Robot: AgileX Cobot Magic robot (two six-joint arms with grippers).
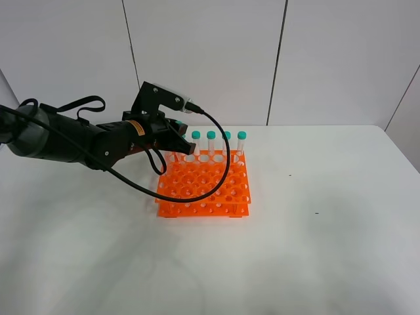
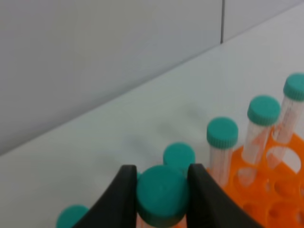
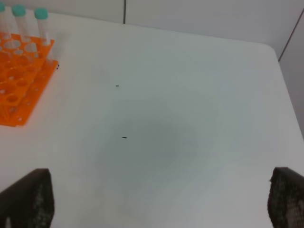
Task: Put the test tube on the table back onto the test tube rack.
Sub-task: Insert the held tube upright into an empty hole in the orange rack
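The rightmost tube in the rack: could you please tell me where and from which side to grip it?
Grip the tube at its cap, straight down from above. It stands upright in the back row of the rack, with its cap and much of its clear body sticking out. A neighbour stands close beside it, so the jaws should close across the row.

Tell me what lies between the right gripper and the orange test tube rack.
Only bare white table with two tiny dark specks separates the right gripper from the test tube rack, seen in the right wrist view.
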